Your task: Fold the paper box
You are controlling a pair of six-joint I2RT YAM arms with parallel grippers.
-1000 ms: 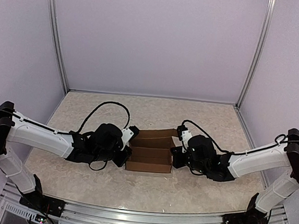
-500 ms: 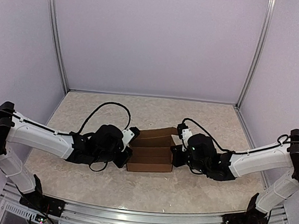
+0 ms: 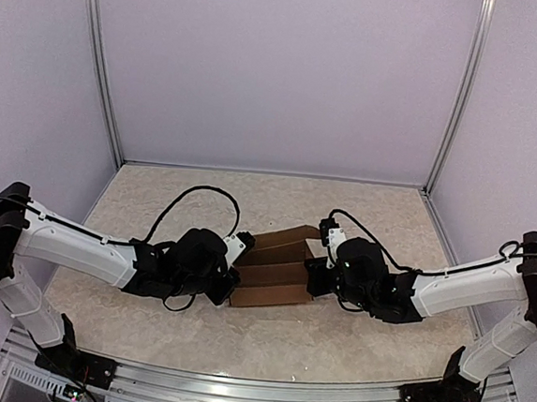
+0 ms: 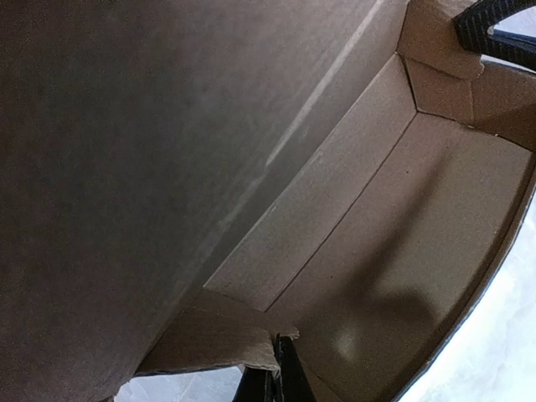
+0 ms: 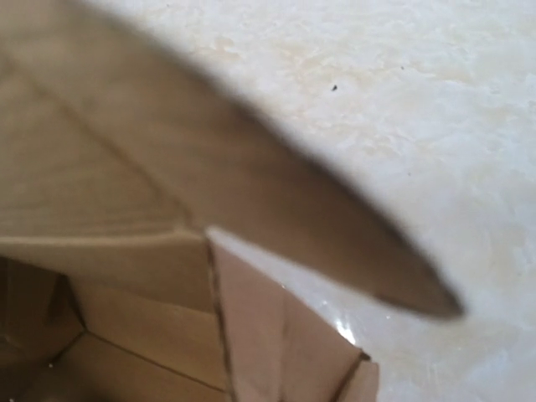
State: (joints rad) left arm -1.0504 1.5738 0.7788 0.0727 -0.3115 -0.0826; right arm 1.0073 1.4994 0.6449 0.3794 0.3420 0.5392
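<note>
The paper box [image 3: 276, 275] is a brown cardboard tray, part-folded, standing in the middle of the table between both arms, with a flap rising at its far side. My left gripper [image 3: 231, 278] is at its left end. In the left wrist view the fingertips [image 4: 280, 377] are pressed together at the edge of a corner flap, looking into the box's inside [image 4: 402, 251]. My right gripper [image 3: 313, 275] is at the box's right end. Its fingers do not show in the right wrist view, which is filled by a cardboard flap [image 5: 276, 335] and wall [image 5: 100, 167].
The marbled table top [image 3: 370, 219] lies all round the box and also shows in the right wrist view [image 5: 419, 126]. Pale walls and metal posts [image 3: 101, 73] enclose the back and sides. A black part of the right arm [image 4: 494, 25] shows past the box's far end.
The box has turned slightly, its near right corner now further from the front edge than its left. The left gripper has shifted a little to the right with it.
</note>
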